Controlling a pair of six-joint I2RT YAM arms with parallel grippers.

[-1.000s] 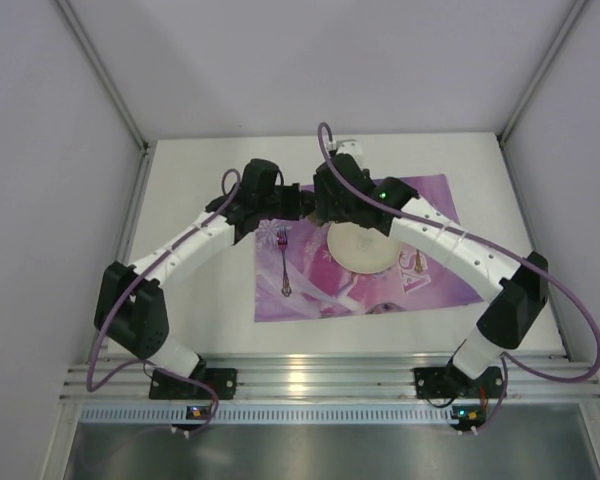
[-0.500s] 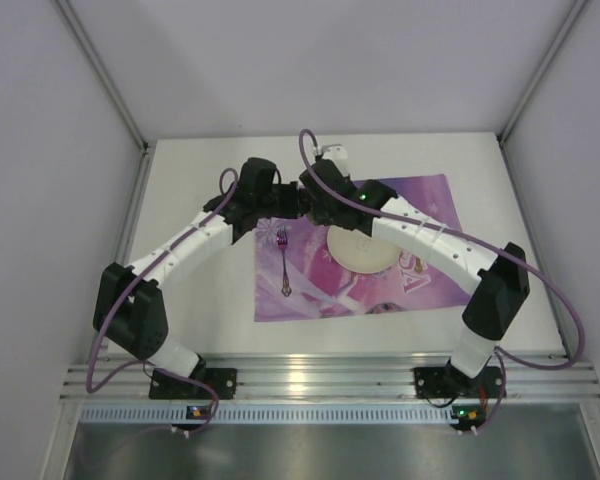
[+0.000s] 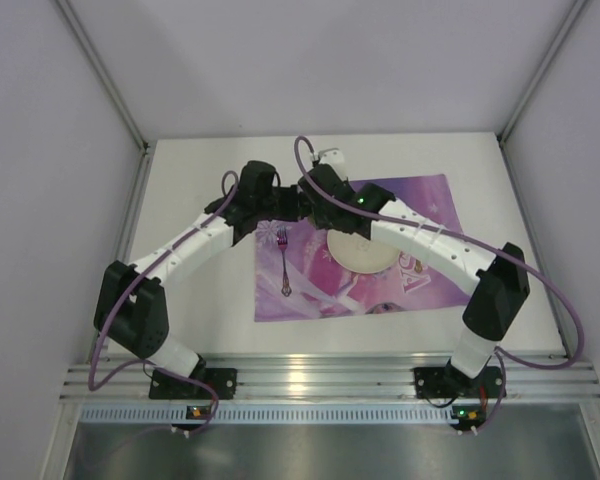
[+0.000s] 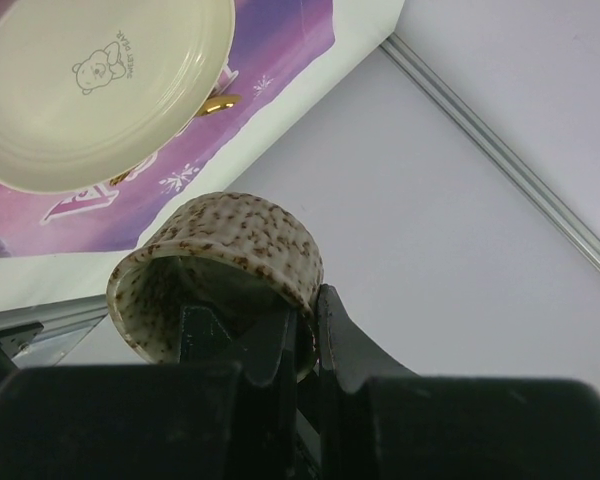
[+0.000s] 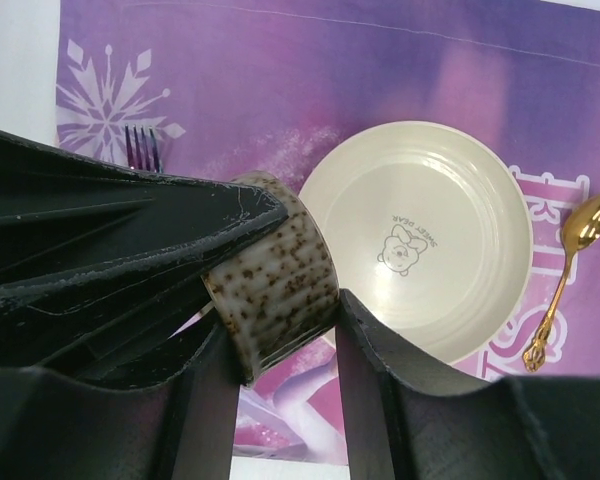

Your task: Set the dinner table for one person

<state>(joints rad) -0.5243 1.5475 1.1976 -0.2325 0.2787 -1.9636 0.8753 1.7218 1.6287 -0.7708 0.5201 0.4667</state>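
Top external view shows the dinner table [image 3: 190,180], a white matte top. On it lies a purple placemat [image 3: 320,300] w/ snowflake print. It sits in the middle-to-right part, closer to the right edge than to the left edge, and is a bit turned against the table edges.

The left arm [image 3: 195,240] & the right arm [image 3: 430,240] both reach from the near edge. They meet over the far left corner of the placemat, toward the far edge of the table.

A cream plate [image 3: 360,250] w/ a small bear print sits on the placemat, approx in its middle.

A brown-speckled cup [image 4: 245,235] is held in the air above the placemat. It is tilted, w/ its mouth turned to the left wrist cam. In the right wrist view it hangs over the zone between the fork tines & the plate rim.

The left gripper [image 4: 302,325] is clamped on the cup wall, one finger inside the mouth & the other outside. The right gripper [image 5: 282,310] has one finger on each side of the cup body, very near to the wall. I cannot tell if they press it or only stand beside it.

A purple fork [image 3: 283,262] lies on the placemat near the plate, on the side toward the left edge, tines to the far edge. A gold spoon [image 5: 565,280] lies just beside the plate on the opposite side, also on the placemat.
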